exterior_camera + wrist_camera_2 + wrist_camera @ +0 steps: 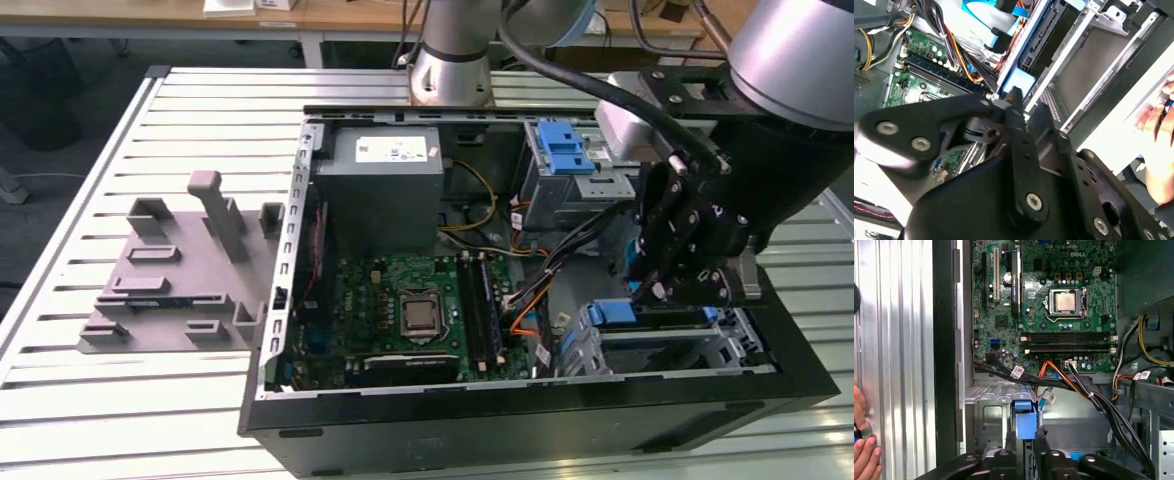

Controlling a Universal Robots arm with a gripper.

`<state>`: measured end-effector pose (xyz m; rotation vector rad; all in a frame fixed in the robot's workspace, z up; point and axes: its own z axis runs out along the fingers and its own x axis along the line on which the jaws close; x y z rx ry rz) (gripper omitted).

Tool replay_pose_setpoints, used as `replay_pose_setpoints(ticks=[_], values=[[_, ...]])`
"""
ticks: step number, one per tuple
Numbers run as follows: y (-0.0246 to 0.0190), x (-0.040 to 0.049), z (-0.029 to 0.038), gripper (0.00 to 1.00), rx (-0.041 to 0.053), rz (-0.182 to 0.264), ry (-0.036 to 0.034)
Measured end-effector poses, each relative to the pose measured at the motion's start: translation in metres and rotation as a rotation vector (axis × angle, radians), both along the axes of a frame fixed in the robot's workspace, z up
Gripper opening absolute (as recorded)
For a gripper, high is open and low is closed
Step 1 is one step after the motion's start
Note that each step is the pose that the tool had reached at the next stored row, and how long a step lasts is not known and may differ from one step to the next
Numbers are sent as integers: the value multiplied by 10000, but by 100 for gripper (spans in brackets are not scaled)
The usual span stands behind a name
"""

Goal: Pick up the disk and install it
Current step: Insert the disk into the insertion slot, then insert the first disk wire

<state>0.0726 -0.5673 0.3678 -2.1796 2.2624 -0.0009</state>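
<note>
Claw (661,292) hangs over the metal drive cage (721,335) at the exterior view's right, the disk (617,314) just beneath. In the second wrist view its black tips nearly meet before the disk (1019,80). In the first wrist view they are closing around the disk's blue plastic tab; a hand (861,455) is at the ribbed table (899,365).

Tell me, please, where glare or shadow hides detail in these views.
Exterior view: the slatted table shines pale, while the drive bay under the arm sits in shade. Second wrist view: a pale surface is washed out white. First wrist view: the motherboard is evenly lit.
</note>
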Motion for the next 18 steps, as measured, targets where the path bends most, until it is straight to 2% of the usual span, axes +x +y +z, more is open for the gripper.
replay_pose_setpoints(ticks=[2, 3, 4, 13, 18], values=[[0, 0, -21, 18, 1, 0, 0], [0, 0, -30, 18, 0, 0, 0], [0, 0, -40, 13, 0, -1, 0], [0, 0, -107, 11, 0, 0, 0], [0, 0, -119, 11, 0, -1, 0]])
